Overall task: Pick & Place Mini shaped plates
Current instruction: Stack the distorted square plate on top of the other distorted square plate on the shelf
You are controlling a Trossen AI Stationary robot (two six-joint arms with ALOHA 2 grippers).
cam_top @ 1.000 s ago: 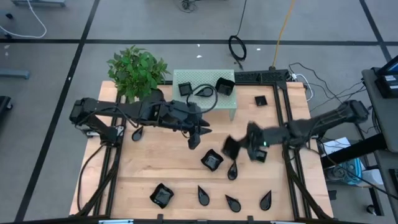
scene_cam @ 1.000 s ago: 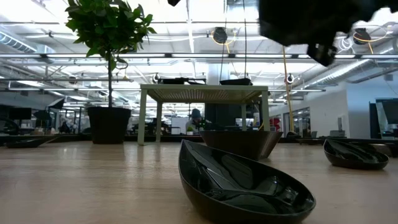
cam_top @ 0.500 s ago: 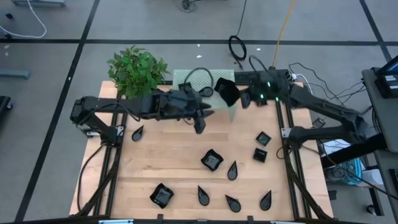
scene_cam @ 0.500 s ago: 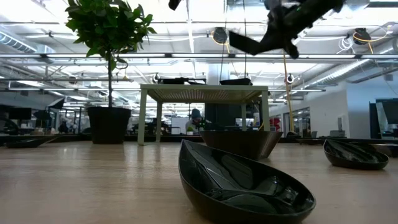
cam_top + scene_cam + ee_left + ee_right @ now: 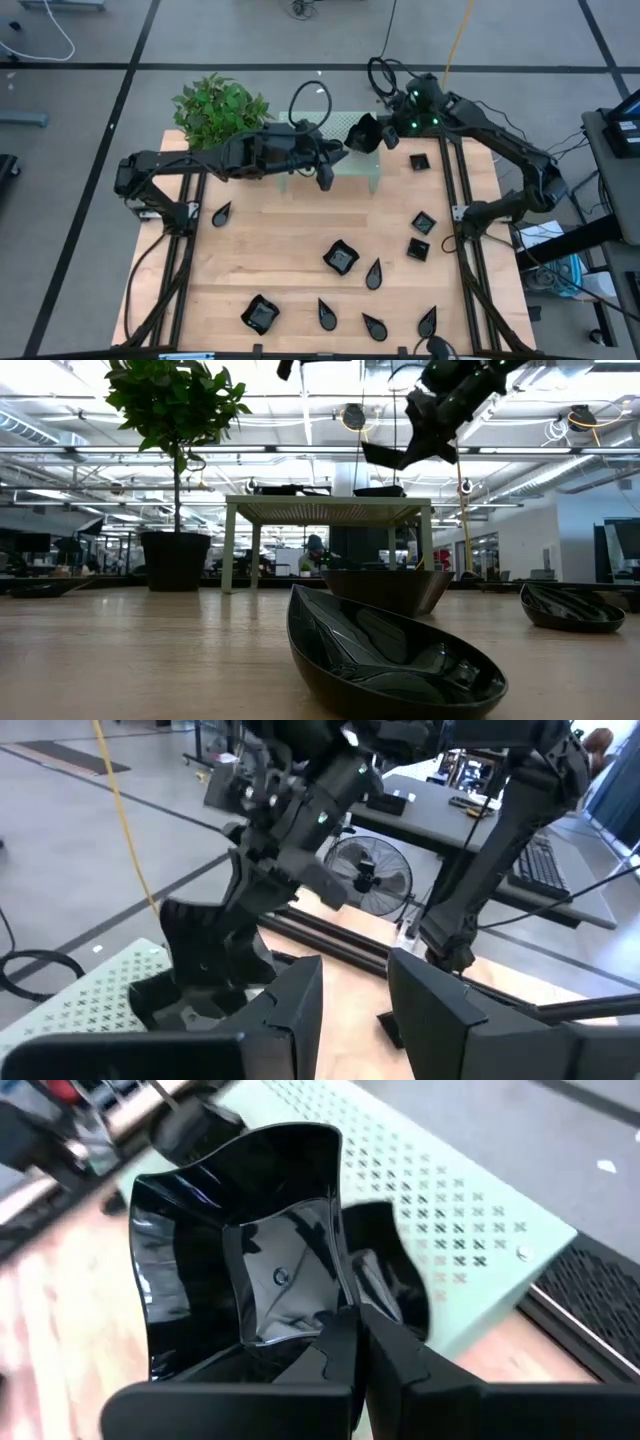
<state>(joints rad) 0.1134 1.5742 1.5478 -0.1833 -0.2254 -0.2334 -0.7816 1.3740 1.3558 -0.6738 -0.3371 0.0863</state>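
Note:
My right gripper [image 5: 375,132] is shut on a wavy-edged black plate [image 5: 245,1270], held in the air over the right end of the pale green perforated stand [image 5: 335,165]. Another black plate [image 5: 390,1280] lies on the stand under it. My left gripper [image 5: 355,1010] stands open with nothing between its fingers, beside the stand's near side [image 5: 325,172]. More mini plates lie on the wooden table: a wavy one [image 5: 341,257], a teardrop [image 5: 373,273] and a small square [image 5: 423,222]. My right gripper pinches the wavy plate by its rim [image 5: 330,1325] on the side nearest the wrist, between its two fingers. The fingers slant down from the table's far right. The plate is tipped with its hollow toward the wrist and hangs clear above the stand [image 5: 385,455].
A potted plant [image 5: 220,112] stands at the far left corner. Further plates lie along the near edge: a wavy one [image 5: 260,314] and teardrops [image 5: 326,313], [image 5: 376,325], [image 5: 428,320]. One teardrop [image 5: 220,213] lies at the left and a square [image 5: 419,161] right of the stand.
My right gripper, shut on the wavy plate, has swung from above the table's middle right toward the far edge and up, bringing the plate over the green stand. My left gripper has moved toward the far edge, nearer the stand, and stayed open.

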